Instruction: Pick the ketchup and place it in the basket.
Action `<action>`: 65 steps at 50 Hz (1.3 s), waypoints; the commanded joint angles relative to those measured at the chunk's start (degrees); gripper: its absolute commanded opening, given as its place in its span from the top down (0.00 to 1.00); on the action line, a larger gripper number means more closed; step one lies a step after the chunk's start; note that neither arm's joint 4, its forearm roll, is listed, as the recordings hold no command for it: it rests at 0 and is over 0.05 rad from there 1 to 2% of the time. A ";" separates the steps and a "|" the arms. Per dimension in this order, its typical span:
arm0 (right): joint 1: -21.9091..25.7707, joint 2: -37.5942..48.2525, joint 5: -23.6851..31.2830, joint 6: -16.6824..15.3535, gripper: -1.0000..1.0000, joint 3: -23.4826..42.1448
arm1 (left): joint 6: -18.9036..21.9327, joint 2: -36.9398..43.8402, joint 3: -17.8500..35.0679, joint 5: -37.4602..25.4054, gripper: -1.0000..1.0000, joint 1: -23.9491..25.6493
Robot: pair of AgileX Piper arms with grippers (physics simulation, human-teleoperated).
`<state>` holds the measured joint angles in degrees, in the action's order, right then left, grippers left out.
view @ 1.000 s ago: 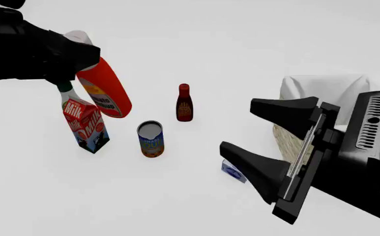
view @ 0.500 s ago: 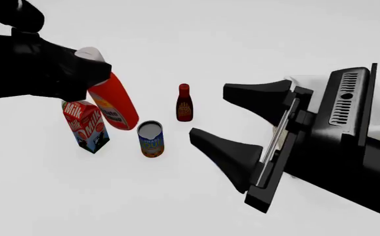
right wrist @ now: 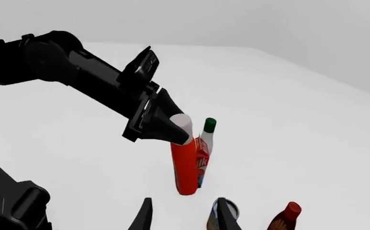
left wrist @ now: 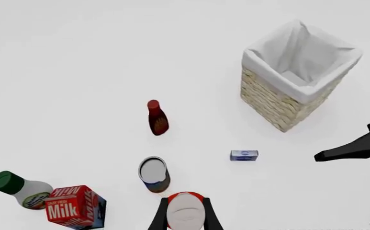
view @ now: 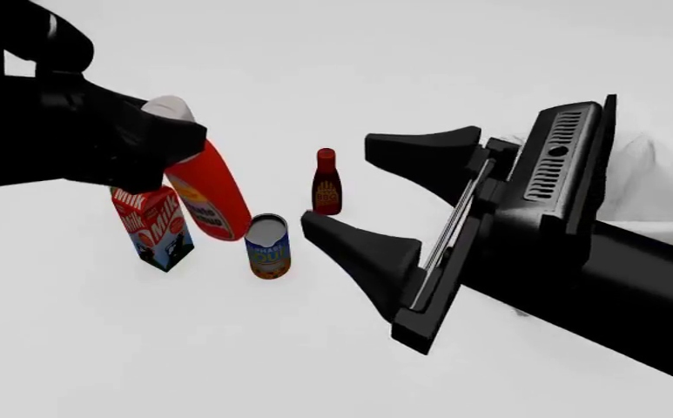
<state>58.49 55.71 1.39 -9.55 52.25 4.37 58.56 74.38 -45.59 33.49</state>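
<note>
- The left gripper (view: 164,144) has its jaws clamped on the white cap end of the ketchup (view: 210,196), holding the bottle clear of the tabletop (view: 312,348) and tilted, its base hanging down toward the can
- In the right wrist view the ketchup (right wrist: 185,165) hangs from those jaws in front of the milk carton (right wrist: 202,158) and the green-capped bottle (right wrist: 208,130)
- The right gripper (view: 360,196) hovers over the middle of the tabletop with jaws spread wide and nothing between them
- The basket (left wrist: 297,74) stands upright well apart from the ketchup, on the right side; in the front view the right arm hides most of it
- On the tabletop below the held bottle stand the milk carton (view: 151,226) and an open can (view: 269,246), with a small dark maroon bottle (view: 326,182) further back
- A small blue box (left wrist: 243,155) lies flat between the can and the basket
</note>
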 commanded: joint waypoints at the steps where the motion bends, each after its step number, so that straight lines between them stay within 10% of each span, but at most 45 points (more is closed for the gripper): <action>1: 0.41 2.62 -0.02 -2.12 0.00 1.61 | 0.45 -0.25 0.11 -0.14 1.00 0.36; 65: -0.87 15.26 -5.20 -5.56 0.00 5.08 | -2.55 1.48 -1.86 1.31 1.00 0.36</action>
<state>58.12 69.66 -2.65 -15.06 57.17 1.41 59.99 72.56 -44.54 34.08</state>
